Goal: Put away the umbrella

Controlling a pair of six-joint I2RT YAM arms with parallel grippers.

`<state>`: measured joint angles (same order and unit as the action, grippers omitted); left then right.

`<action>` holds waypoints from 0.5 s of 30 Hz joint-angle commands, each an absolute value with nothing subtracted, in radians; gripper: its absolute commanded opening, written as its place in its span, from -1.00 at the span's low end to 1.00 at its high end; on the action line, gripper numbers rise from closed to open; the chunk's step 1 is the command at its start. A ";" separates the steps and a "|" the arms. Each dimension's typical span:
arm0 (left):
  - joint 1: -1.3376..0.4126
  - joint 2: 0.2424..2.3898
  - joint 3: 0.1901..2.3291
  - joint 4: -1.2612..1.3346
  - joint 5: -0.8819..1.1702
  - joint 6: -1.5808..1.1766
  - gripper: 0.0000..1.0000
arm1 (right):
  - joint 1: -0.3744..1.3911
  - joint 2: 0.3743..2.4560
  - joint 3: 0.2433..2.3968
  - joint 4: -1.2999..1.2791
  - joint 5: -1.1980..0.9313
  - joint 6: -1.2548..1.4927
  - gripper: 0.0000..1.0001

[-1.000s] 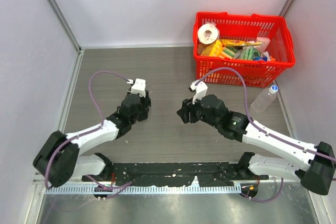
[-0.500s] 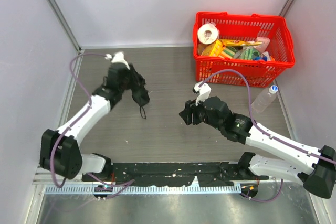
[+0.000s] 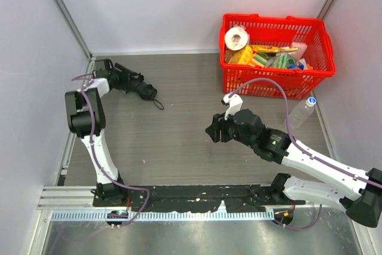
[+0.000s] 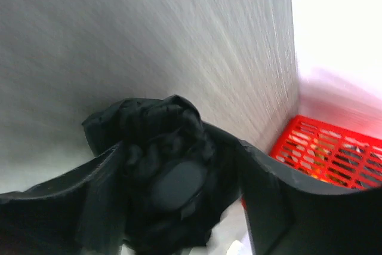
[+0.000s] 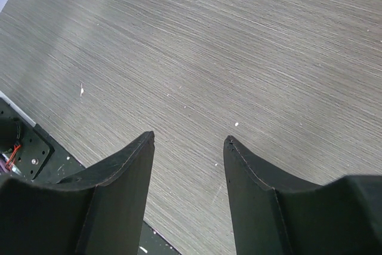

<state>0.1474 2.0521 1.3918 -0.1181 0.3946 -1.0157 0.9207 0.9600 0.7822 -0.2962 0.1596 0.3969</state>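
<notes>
One umbrella [image 3: 145, 91] between opening left fingers [image 4: 271, 198] near table's [image 3: 179, 141] far-left corner; right fingers [image 5: 122, 189] partly open, holding nothing.

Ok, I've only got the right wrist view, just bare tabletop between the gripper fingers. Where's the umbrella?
Observer: At the far left of the table, the umbrella is in the left gripper.
Operator: Actually gripped?
Observer: No, the left wrist view shows it bunched between the fingers, but they are opening to let it go.
Operator: And the basket?
Observer: The red basket sits in the far right corner, already part-filled with packaged items.
</notes>
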 commanded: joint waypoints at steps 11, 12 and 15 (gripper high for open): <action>0.218 1.953 1.508 -0.288 0.310 -1.180 0.99 | 0.917 0.991 0.816 -0.242 0.132 0.414 0.10; 0.227 1.930 1.490 -0.314 0.314 -1.164 0.99 | 0.917 1.000 0.827 -0.242 0.127 0.408 0.10; 0.264 1.837 1.398 -0.385 0.234 -1.099 0.99 | 0.917 1.014 0.844 -0.238 0.114 0.400 0.10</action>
